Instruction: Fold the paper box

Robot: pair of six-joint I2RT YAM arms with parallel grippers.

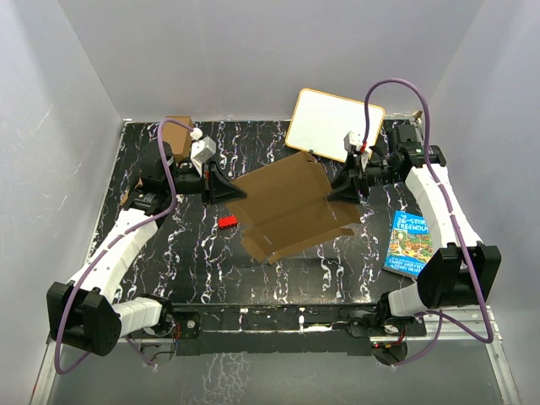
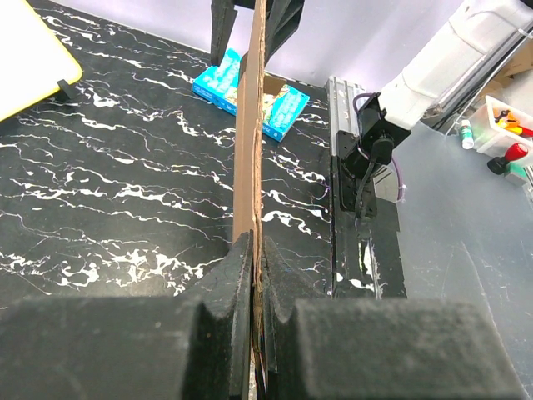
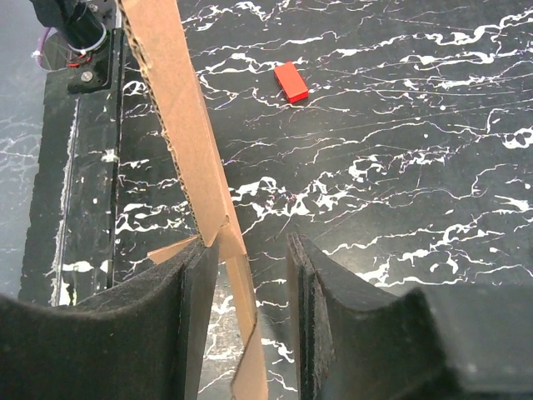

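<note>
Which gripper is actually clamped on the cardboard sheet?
The left gripper: its jaws pinch the paper box with no gap. The right gripper is open, the sheet against one finger only.

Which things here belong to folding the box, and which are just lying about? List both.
Job: box, gripped by the left pincer; right pincer, open around its edge.
Lying about: whiteboard, book, red block, carton.
</note>
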